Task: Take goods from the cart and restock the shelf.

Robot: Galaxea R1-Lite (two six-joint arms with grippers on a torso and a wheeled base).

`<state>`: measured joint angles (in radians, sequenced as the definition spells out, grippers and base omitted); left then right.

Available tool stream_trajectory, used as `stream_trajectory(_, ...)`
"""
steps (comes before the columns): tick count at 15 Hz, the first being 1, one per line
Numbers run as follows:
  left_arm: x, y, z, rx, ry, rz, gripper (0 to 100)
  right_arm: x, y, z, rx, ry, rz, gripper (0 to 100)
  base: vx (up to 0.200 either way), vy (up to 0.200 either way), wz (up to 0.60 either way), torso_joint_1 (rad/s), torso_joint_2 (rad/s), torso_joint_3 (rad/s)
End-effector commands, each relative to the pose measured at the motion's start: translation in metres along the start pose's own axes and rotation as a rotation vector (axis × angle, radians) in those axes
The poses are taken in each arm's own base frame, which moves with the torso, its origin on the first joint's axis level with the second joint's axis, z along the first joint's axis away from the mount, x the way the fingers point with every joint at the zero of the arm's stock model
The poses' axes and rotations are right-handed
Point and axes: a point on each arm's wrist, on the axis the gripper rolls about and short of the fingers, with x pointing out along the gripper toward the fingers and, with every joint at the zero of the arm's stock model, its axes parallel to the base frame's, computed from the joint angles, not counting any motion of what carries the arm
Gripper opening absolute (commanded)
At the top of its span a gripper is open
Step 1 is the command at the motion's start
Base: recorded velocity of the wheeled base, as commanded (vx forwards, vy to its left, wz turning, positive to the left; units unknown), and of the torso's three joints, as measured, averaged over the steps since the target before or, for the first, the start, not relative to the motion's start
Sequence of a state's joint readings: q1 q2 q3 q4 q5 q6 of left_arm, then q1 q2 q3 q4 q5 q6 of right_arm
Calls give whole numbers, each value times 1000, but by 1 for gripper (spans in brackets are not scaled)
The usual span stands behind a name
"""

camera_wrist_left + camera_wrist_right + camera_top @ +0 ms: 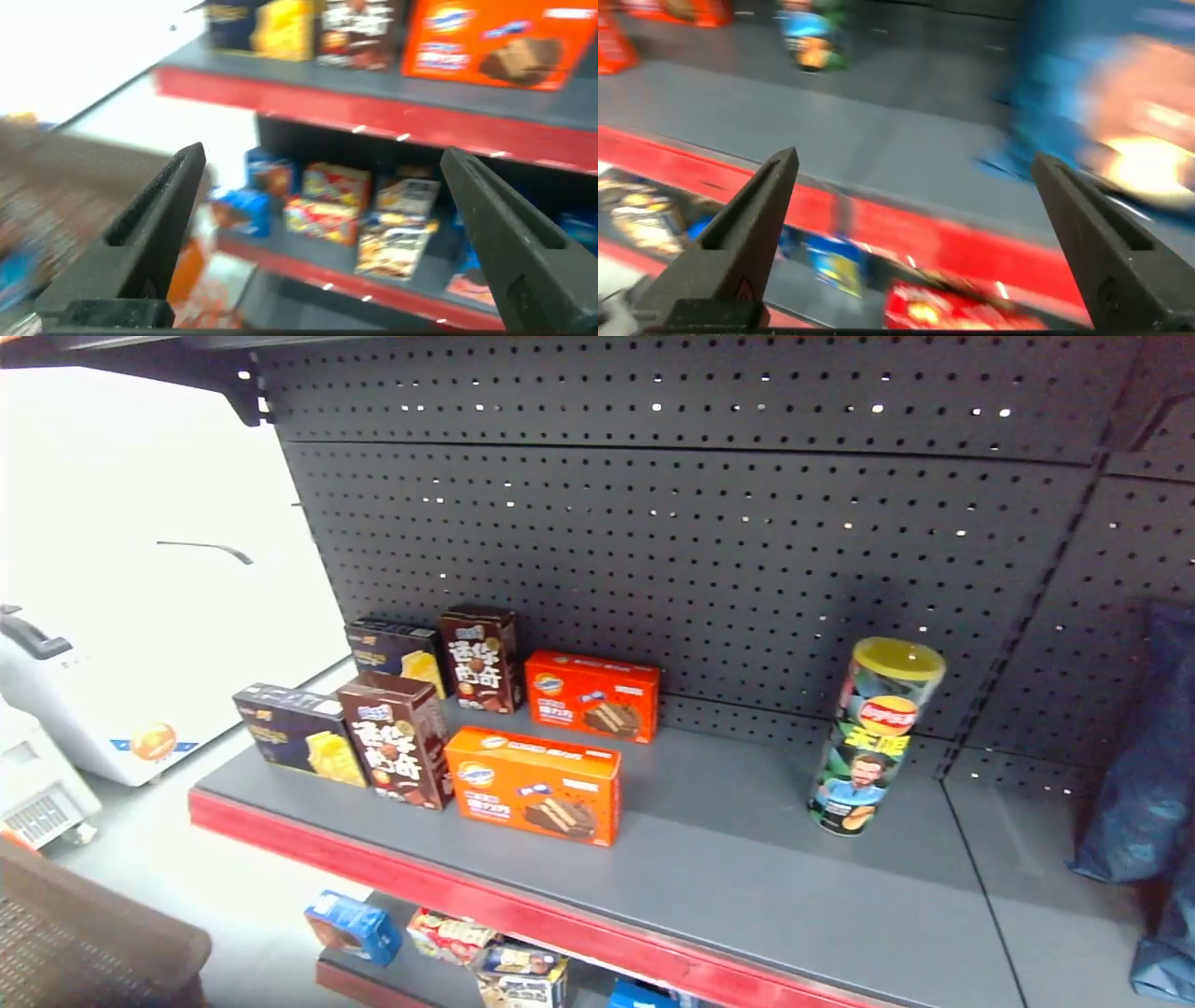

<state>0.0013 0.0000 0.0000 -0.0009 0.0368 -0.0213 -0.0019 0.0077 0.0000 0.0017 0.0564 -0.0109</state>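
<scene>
Fingers of the left gripper (322, 161) stand wide apart with nothing between them, low in front of the lower shelf (308, 271), where small packets (327, 205) lie in a loose row. The right gripper (915, 161) is likewise spread wide and holds nothing, level with the red front edge (952, 233) of the grey shelf (747, 859). On that shelf the goods sit toward the left end in two rows of three. In the front row, near the red edge, a front dark box (299, 733) with a yellow picture stands beside a front brown box (397, 739), which touches a front orange box (534, 786). Behind them, in the same order, are a rear dark box (397, 656), a rear brown box (481, 658) and a rear orange box (593, 695), set close to the back. A chips can (873, 737) with a yellow lid stands upright, well apart from the boxes on their right. A blue bag (1144, 775) leans in the neighbouring bay at the far right. A black pegboard panel (700, 541) forms the back wall.
</scene>
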Motion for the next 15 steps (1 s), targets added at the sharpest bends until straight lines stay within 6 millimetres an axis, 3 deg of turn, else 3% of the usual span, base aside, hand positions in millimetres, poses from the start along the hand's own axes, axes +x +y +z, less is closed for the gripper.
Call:
stream_trajectory(1, 0, 0, 0, 0, 1, 0, 100, 0, 0, 0, 0, 1, 1, 100, 0, 0, 600, 2, 2, 7)
stream_trajectory(13, 0, 0, 0, 3, -1, 2, 100, 0, 0, 0, 2, 1, 1, 100, 0, 0, 600, 3, 2, 3)
stream_trajectory(15, 0, 0, 0, 3, -1, 2, 100, 0, 0, 0, 8, 0, -1, 100, 0, 0, 0, 0, 0, 0)
